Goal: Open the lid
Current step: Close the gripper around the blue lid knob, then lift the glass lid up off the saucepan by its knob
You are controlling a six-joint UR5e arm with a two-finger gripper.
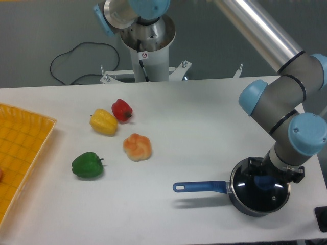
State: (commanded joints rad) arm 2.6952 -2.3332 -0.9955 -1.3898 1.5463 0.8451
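I see the lid (261,191) sitting flat and closed on the saucepan (250,205) at the desk's near right corner. It's round clear glass, thin metal rim, blue knob in the middle.
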